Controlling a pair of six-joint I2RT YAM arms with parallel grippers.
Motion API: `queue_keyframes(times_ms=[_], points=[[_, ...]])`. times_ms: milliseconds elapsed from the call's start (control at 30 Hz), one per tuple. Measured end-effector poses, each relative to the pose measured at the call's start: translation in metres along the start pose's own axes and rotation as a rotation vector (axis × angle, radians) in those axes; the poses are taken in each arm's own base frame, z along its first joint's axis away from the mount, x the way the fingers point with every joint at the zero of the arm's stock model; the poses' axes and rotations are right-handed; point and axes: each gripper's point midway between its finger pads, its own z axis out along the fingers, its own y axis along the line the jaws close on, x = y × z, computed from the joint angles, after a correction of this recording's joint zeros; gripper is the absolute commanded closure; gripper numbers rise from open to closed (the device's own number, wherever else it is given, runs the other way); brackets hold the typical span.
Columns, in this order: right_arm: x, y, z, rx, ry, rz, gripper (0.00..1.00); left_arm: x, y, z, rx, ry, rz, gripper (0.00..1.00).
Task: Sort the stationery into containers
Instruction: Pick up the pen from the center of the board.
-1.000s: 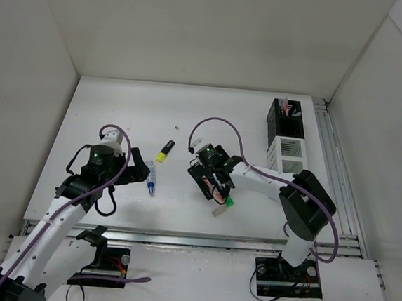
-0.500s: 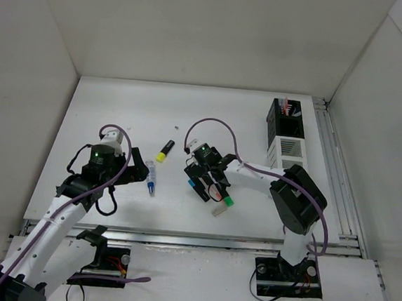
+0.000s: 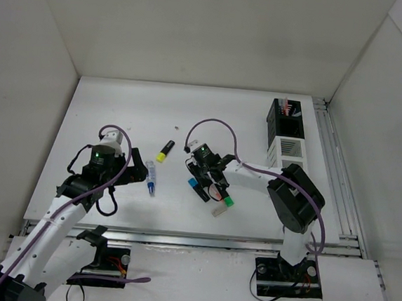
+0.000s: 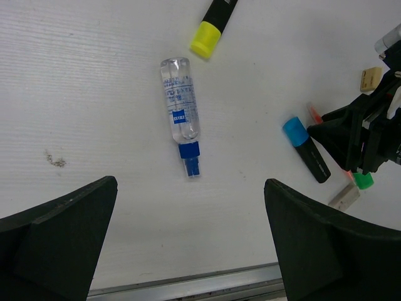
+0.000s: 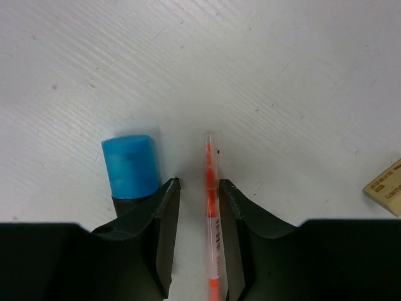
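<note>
My left gripper (image 3: 137,174) is hovering spread near the tube (image 4: 180,113). My right gripper (image 5: 199,183), narrowly parted, is straddling the red pen (image 5: 211,179) on the worktop (image 5: 282,75) (blue highlighter (image 5: 128,166) just outside); I'm planning a slow, centred squeeze that isn't snagging it.

White walls (image 3: 197,30) enclose a white table (image 3: 106,107) with a rail (image 3: 331,155), perhaps aluminium, along its right.

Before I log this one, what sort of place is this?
Likely a lab robot cell, not an office: a white table enclosed by plain white walls, with metal rails along its edge.
</note>
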Motion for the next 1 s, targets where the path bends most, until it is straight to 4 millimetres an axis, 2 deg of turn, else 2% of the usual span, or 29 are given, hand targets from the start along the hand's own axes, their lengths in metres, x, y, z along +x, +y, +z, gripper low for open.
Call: queue_keyframes(times_ms=[200, 467, 667, 800, 1000], points=[[0.010, 0.004, -0.006, -0.024, -0.004, 0.047, 0.75, 0.000, 0.001, 0.000, -0.006, -0.001, 0.000, 0.01], [0.022, 0.003, -0.012, -0.022, 0.006, 0.069, 0.69, 0.000, 0.002, 0.000, -0.008, -0.002, 0.000, 0.01], [0.048, 0.001, -0.027, -0.017, 0.039, 0.119, 0.65, 0.001, 0.002, 0.002, -0.011, 0.005, 0.002, 0.01], [0.057, 0.001, -0.032, -0.014, 0.049, 0.156, 0.63, 0.000, 0.001, 0.007, -0.016, 0.018, 0.007, 0.01], [0.065, 0.001, -0.036, -0.002, 0.049, 0.209, 0.78, -0.011, -0.003, 0.012, -0.013, 0.014, 0.029, 0.00]])
